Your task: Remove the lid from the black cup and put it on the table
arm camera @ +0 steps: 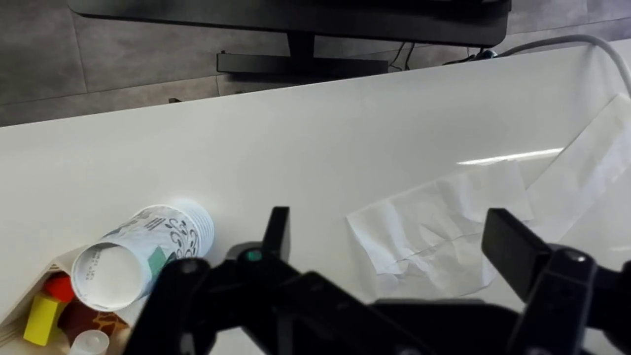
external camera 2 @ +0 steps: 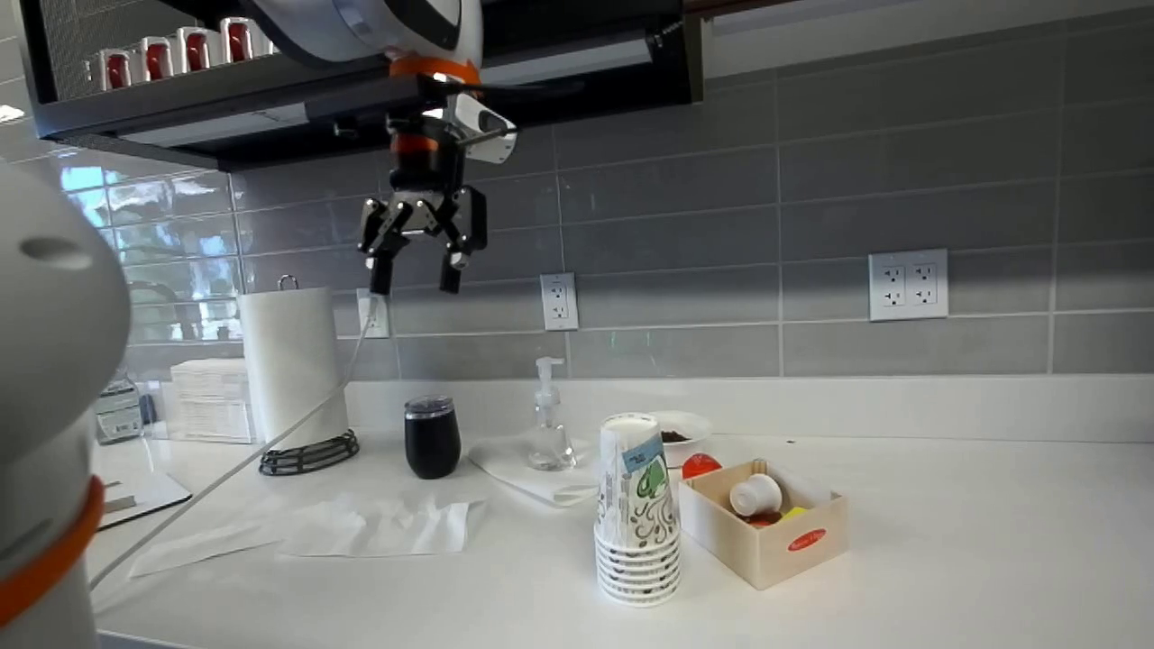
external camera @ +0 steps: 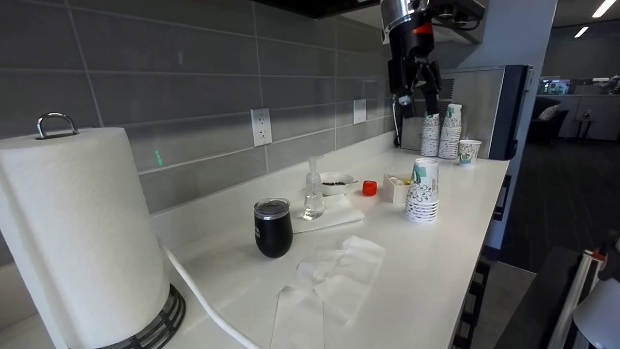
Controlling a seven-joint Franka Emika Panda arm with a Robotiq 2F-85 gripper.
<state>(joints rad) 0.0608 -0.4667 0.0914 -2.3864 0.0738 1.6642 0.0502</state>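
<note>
The black cup stands upright on the white table, near the grey tiled wall; it also shows in an exterior view. The clear lid sits on the cup's mouth; it shows there too. My gripper hangs high above the table, pointing down, well apart from the cup; it also shows in an exterior view. In the wrist view its fingers are wide apart with nothing between them. Cup and lid do not show in the wrist view.
A clear soap dispenser stands beside the cup on folded paper. A paper towel roll stands on the cup's other side. Crumpled paper lies before it. Stacked paper cups and a wooden box stand farther along. A black shelf hangs above.
</note>
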